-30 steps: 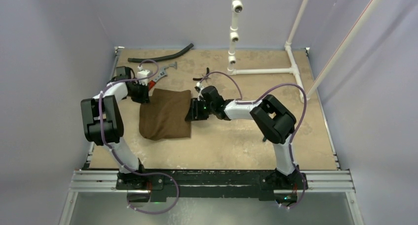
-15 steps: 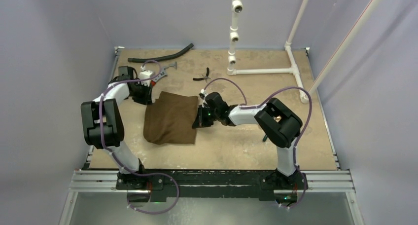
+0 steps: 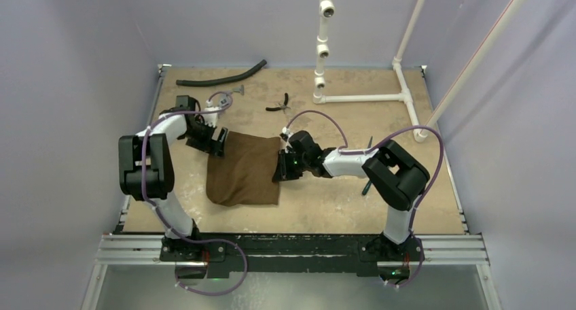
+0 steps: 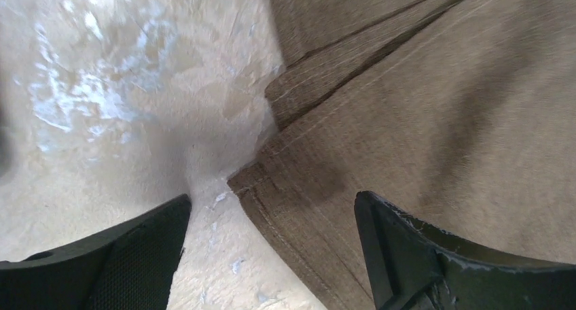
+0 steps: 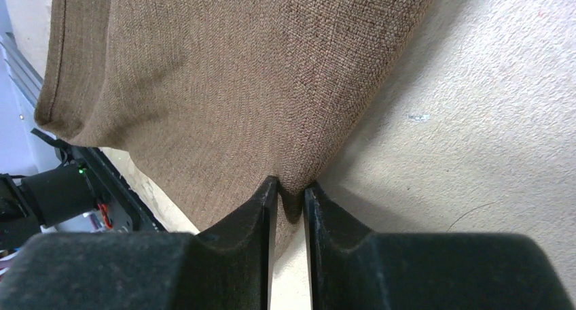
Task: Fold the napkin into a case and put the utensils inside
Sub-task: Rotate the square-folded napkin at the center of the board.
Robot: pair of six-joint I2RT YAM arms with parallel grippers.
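Top view, clock dirs: napkin lies folded left of table centre, its 9 o'c side farther from the table's left edge than its 6 o'c side is from the front rail. There is bare tabletop from its 3 to 5 o'c, under and past the right arm, and a bare strip at 6 o'c before the rail. Hose along the far edge and pliers sit at approx 12 o'c, well apart from the cloth; pipe frame is at 2 o'c, also well apart. The left gripper is at the cloth's 11 o'c corner; wrist view shows the left gripper w/ fingers spread wide, straddling the napkin corner, one over cloth, one over bare table. The right gripper is at the 3 o'c edge; in the wrist view the right gripper has fingers pressed nearly together, pinching a fold of the napkin. Vs 0.5 s ago, the cloth has slid toward approx 4 o'c, both grippers moving w/ it, the left one more. The napkin is near square, long axis roughly 12–6, far end leaning slightly to 1 o'c; layered edges show at the left-gripper corner.
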